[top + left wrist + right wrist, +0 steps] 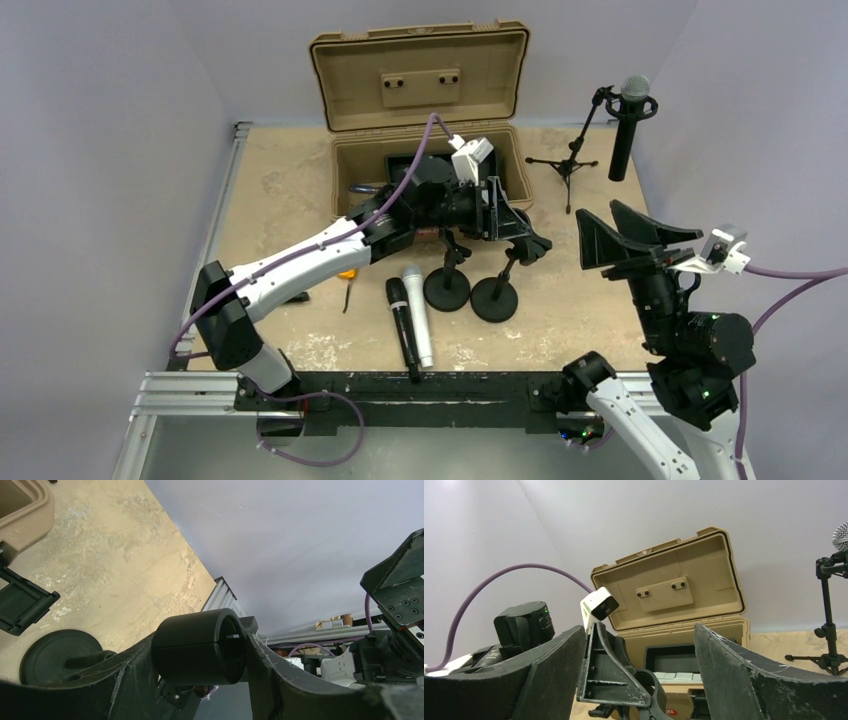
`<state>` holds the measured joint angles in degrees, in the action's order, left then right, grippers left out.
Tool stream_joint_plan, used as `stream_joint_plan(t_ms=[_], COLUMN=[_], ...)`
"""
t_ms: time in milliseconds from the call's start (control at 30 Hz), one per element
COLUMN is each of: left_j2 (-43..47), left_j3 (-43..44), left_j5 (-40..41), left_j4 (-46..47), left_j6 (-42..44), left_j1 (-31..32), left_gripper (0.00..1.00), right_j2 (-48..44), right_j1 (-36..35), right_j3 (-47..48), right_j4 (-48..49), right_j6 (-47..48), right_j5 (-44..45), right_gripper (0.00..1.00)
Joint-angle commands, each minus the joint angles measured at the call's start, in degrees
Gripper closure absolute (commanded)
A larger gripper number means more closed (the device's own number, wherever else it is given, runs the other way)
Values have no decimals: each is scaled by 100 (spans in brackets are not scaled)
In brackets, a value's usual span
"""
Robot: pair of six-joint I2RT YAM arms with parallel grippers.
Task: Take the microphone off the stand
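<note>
A black microphone with a grey mesh head [627, 120] sits upright in the clip of a small tripod stand [570, 160] at the back right; its head shows at the right edge of the right wrist view [841, 535]. My left gripper [525, 240] is shut on the empty black clip [195, 645] of a round-base stand [494, 298]. A second round-base stand [447, 288] is beside it. A black microphone [403, 325] and a white one [418, 315] lie on the table. My right gripper [615, 235] is open and empty, with its fingers [744, 670] wide.
An open tan case [425, 110] stands at the back centre, with foam and small items inside. A small orange item [347, 274] lies under the left arm. The black table rail [400, 385] runs along the near edge.
</note>
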<state>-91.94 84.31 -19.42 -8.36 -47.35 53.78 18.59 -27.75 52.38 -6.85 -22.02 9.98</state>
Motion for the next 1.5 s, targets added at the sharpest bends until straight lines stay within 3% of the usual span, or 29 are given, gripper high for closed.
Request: stream_joint_plan(t_ms=[0,467,1133,1300,1467], left_j2=[-250,-74,-464,-472,-797], left_j3=[-644,-1076,-1478,-1012,194], left_j5=[871,1601,1854,1554,816], left_j4=[-1428,-1862,-1812,-1890,-2117], left_j6=[995,1462,1705,1755,1725], left_j1=[36,46,49,49,244], left_gripper=[100,100,100,100,100], right_j2=[-51,54,60,110,49], right_j1=[-10,-11,-9,-10,-11], right_j3=[-50,-105,-208,-211,-143], right_j4=[157,191,233,237,246], right_j6=[5,5,-28,-22,-12], right_j5=[110,93,128,110,114], right_gripper=[22,22,22,23,23])
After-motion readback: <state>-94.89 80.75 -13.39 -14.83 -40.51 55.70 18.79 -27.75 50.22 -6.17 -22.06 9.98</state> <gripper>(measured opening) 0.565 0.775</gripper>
